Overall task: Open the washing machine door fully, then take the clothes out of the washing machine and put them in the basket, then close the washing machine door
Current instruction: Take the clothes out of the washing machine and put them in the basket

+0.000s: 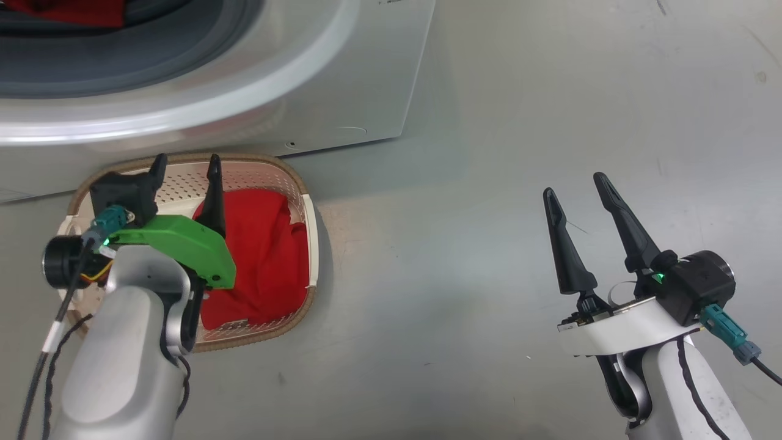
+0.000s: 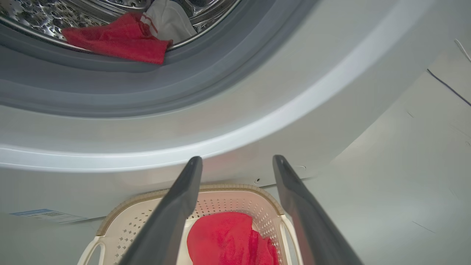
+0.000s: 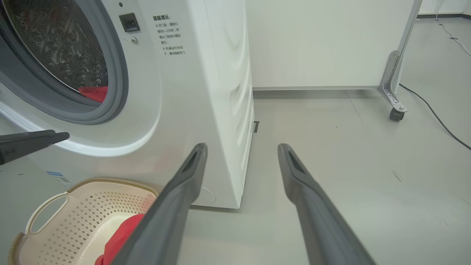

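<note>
A red garment [image 1: 263, 256] lies heaped in the basket [image 1: 256, 159], which sits on the floor [image 1: 489, 244] right up against the front of the washer [image 1: 342, 91]. More red laundry [image 2: 117, 38] and a bit of white cloth [image 2: 169, 20] lie at the drum's lower lip, just above the grey gasket [image 2: 110, 92]. The left gripper [image 1: 187, 160] hangs over the basket, jaws spread wide, holding nothing. The right gripper [image 1: 574, 185] is well off to the side over the floor, its jaws just as wide and empty.
</note>
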{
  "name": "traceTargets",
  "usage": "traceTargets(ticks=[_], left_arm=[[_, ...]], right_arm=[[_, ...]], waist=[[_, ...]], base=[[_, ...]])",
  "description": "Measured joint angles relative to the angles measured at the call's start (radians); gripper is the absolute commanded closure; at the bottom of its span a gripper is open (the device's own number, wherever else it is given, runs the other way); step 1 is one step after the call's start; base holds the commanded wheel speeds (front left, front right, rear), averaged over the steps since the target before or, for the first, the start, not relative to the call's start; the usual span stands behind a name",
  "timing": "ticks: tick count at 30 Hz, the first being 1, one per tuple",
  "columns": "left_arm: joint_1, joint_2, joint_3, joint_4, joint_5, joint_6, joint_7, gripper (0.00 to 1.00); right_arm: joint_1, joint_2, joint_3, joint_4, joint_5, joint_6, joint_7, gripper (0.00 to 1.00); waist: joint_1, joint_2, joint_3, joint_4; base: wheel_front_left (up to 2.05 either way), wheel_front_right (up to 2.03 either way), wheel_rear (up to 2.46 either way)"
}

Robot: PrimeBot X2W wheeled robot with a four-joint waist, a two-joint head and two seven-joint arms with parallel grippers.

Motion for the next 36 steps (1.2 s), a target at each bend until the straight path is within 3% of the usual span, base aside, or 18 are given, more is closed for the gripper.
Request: traceTargets(ticks=[10, 24, 36], left_arm=[[-0.184, 0.077, 0.055, 0.025, -0.011, -0.008, 0.129, 0.0], [-0.43, 0.244, 0.136, 0.032, 0.016, 0.002, 0.301, 0.0], [-0.557, 0.323, 0.146, 0.093, 0.034, 0.002, 0.442, 0.0]], right_arm=[[-0.037, -0.001, 0.027, 0.006, 0.05, 0.0, 0.0, 0.0], [-0.106, -0.001, 0.081, 0.007, 0.12, 0.0, 0.0, 0.0], [-0.155, -0.001, 0.118, 0.004, 0.175, 0.0, 0.0, 0.0]], waist=[[0.0, 0.0, 0.054, -0.034], [0.0, 0.0, 0.115, -0.098], [0.0, 0.0, 0.177, -0.151]], base=[[0.0, 0.0, 0.0], [0.0, 0.0, 0.0], [0.0, 0.0, 0.0]])
